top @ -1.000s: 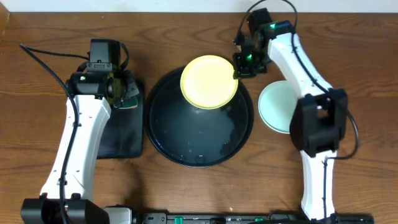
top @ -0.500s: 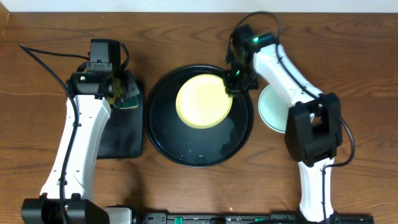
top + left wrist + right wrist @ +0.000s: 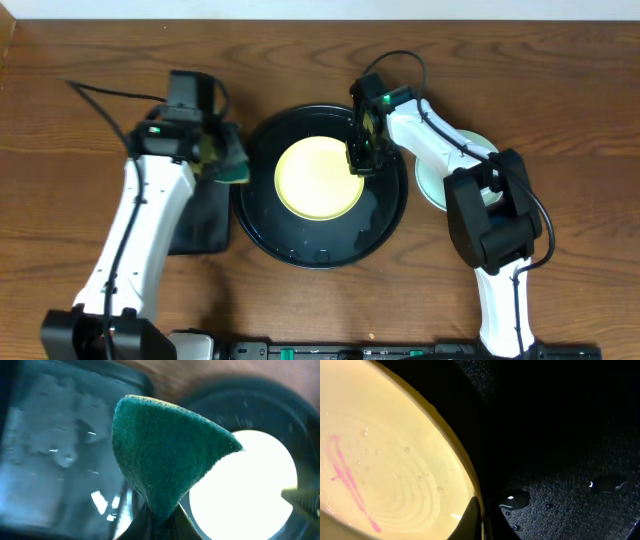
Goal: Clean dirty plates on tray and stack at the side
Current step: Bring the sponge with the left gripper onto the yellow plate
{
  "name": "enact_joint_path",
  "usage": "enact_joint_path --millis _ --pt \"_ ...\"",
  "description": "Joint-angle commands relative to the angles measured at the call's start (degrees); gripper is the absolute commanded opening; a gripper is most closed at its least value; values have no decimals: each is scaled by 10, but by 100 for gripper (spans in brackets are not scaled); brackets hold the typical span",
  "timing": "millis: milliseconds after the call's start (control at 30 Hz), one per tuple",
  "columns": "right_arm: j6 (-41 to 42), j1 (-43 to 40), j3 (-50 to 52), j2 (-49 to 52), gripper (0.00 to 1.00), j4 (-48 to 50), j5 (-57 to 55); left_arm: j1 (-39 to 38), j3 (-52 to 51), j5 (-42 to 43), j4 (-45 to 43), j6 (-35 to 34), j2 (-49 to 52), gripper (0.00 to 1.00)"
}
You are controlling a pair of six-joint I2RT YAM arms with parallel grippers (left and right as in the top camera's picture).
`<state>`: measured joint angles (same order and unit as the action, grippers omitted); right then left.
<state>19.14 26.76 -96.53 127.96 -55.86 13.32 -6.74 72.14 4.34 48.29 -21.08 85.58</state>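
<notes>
The pale yellow plate (image 3: 318, 177) lies in the round black tray (image 3: 290, 240). It carries a pink smear and water drops in the right wrist view (image 3: 385, 460). My right gripper (image 3: 361, 152) is shut on the yellow plate's right rim (image 3: 478, 510). My left gripper (image 3: 222, 158) is shut on a green sponge (image 3: 165, 455) and holds it over the tray's left edge, beside the yellow plate (image 3: 250, 485). A mint-green plate (image 3: 432, 175) lies on the table right of the tray, partly hidden by the right arm. A second mint-green plate cannot be told apart.
A rectangular black tray (image 3: 200, 225) with water in it lies left of the round tray, under the left arm, also in the left wrist view (image 3: 50, 460). Water drops sit on the round tray's floor (image 3: 515, 497).
My right gripper has brought the yellow plate from the tray's far rim down and left to the tray's middle. My left gripper has moved right with the sponge to the tray's left edge.
</notes>
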Motion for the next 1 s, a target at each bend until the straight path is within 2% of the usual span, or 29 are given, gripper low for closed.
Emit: enact_joint_path --millis 0,267,500,800,967 --pt "14 10 18 9 1 4 -23 -40 -11 10 -16 -7 13 8" --pt "14 10 18 9 1 4 -23 -115 -10 10 -87 -42 116 7" --pt "14 10 18 9 1 4 -23 -160 -10 11 -92 -52 198 8" --pt "14 10 18 9 1 4 -23 -195 -10 6 -105 -51 219 8" --pt "14 10 18 9 1 4 -23 -195 -10 28 -134 31 219 7"
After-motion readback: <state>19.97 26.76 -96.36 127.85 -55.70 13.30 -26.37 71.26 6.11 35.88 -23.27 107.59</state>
